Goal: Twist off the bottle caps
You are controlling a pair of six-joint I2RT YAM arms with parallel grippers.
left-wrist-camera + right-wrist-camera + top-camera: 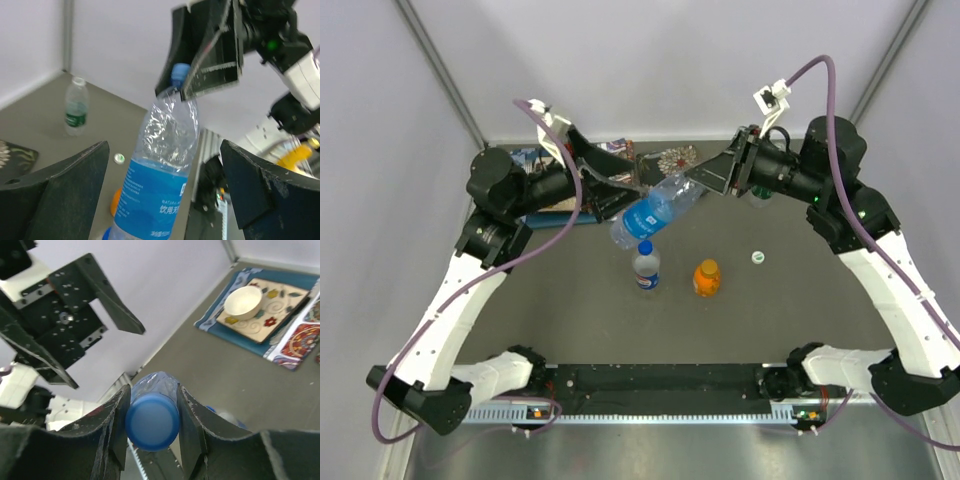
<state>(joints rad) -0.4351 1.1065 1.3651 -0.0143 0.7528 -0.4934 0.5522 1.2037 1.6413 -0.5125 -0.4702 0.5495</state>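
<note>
The blue-tinted bottle hangs tilted in the air above the table, its blue label facing up. My right gripper is shut on its blue cap, a finger pressed on each side. My left gripper stands wide open just short of the bottle's body. Below it stands the clear bottle with the blue-red label, and next to that the short orange one. The green-label bottle stands further back. A loose cap lies on the table.
Patterned placemats lie along the back wall, one with a white bowl on it. A black rail runs along the near edge between the arm bases. Walls close in on both sides.
</note>
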